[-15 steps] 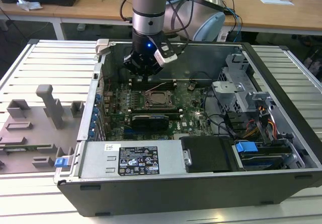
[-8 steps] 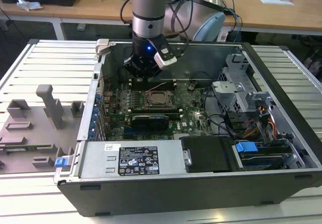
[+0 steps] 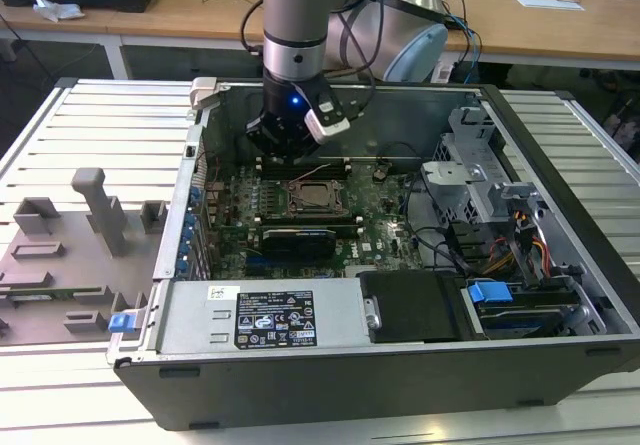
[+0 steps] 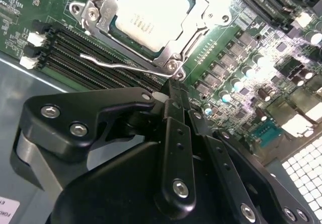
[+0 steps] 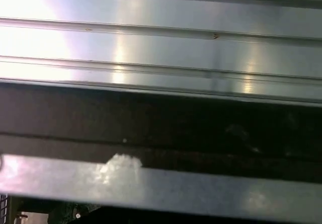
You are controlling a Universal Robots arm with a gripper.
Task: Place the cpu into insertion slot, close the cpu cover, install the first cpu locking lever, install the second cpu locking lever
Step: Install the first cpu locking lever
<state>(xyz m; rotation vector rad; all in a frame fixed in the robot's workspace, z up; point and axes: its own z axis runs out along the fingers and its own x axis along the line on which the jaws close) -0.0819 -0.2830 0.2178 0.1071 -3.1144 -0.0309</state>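
Black links of the hand (image 4: 173, 95) are filling the lower part of the second wrist view; its fingers are coming together to one narrow tip, so it is looking clenched, and grasping nothing that I can see. Just beyond this tip, in the upper middle of the frame, the cpu (image 4: 146, 13) is already sitting in the insertion slot (image 4: 114, 31); the cpu cover (image 4: 198, 25) is lying down around it. One thin locking lever (image 4: 123, 65) is still standing free beside the socket; so, in my judgement, the placing and closing are done, and the levers are remaining.
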